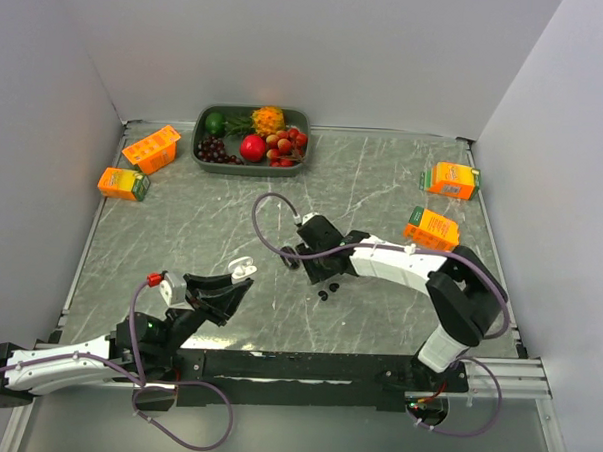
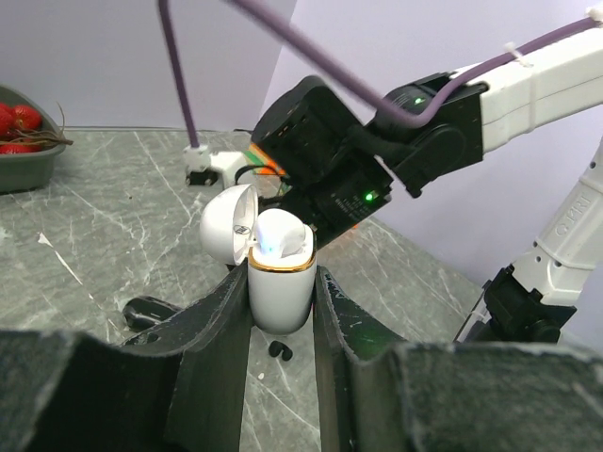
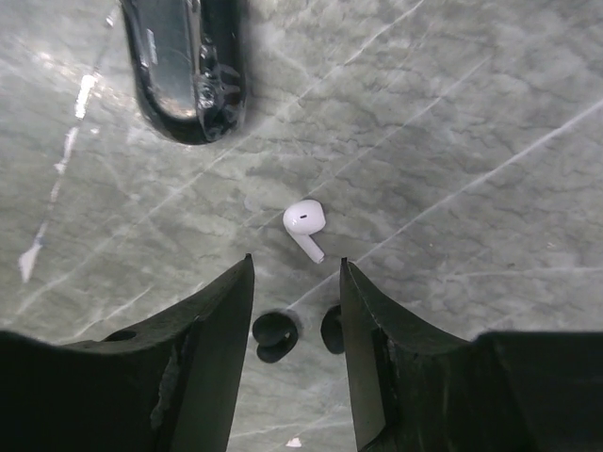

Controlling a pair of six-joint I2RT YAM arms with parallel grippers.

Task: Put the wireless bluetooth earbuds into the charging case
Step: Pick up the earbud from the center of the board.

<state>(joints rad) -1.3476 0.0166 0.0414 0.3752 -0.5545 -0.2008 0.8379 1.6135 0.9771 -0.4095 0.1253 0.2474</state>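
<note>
Left gripper (image 2: 280, 279) clamps the open case; right gripper (image 3: 295, 266) is spread over a loose bud.
The small glossy white oval charging case (image 2: 280, 303) stands upright, pinched between the left fingers, with its hinged lid (image 2: 227, 229) flipped back and a seated white earbud (image 2: 280, 234) poking out of its gold-rimmed mouth. To the right of the case, on the grey marble table (image 1: 383, 190), the right gripper's jaws are apart and hold nothing. A loose white stemmed earbud (image 3: 306, 224) lies flat just beyond its fingertips. Two tiny glossy black buds (image 3: 273, 336) sit on the table under that gripper, also right of the case. A glossy black oblong thing (image 3: 184, 66) lies past the loose earbud; I can't tell what it is.
</note>
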